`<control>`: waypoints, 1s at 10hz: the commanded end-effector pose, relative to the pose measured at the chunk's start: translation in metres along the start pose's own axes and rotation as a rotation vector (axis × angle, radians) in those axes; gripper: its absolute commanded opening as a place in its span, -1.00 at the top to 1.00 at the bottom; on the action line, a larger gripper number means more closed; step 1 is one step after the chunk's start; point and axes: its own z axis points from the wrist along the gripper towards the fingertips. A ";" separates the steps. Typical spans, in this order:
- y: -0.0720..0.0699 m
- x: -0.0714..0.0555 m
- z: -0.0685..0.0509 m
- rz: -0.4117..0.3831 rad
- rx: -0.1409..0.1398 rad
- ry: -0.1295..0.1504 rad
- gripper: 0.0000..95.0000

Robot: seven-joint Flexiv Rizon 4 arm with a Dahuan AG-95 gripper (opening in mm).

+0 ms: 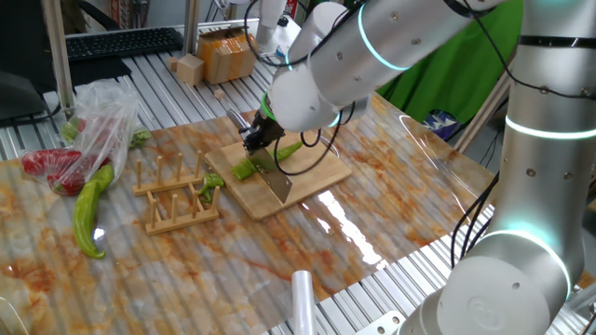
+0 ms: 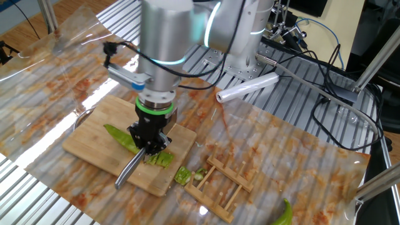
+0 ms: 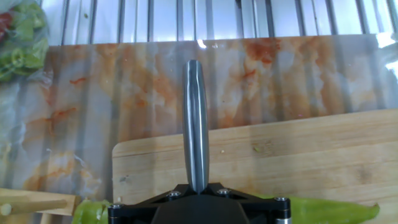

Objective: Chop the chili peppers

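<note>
The chili pepper (image 2: 122,137) lies on the cutting board (image 2: 87,147), long axis ten-to-four o'clock; the gripper (image 2: 149,142) clamps a knife (image 2: 129,170) across it.

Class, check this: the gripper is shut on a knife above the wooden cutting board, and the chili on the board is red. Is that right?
One detail is wrong. The chili on the cutting board is green, not red, as the other fixed view shows. The gripper is indeed shut on the knife above the board.

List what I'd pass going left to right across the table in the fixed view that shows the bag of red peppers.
Bag of red peppers → pale green pepper → wooden rack → cutting board
</note>
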 end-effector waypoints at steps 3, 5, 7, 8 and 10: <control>0.002 -0.005 0.003 0.009 -0.046 0.007 1.00; 0.002 0.000 0.005 0.009 -0.019 0.010 1.00; 0.003 0.002 0.005 0.022 -0.055 0.016 1.00; 0.003 0.002 0.006 0.018 -0.055 0.016 1.00; 0.010 0.001 0.004 0.027 -0.064 0.024 1.00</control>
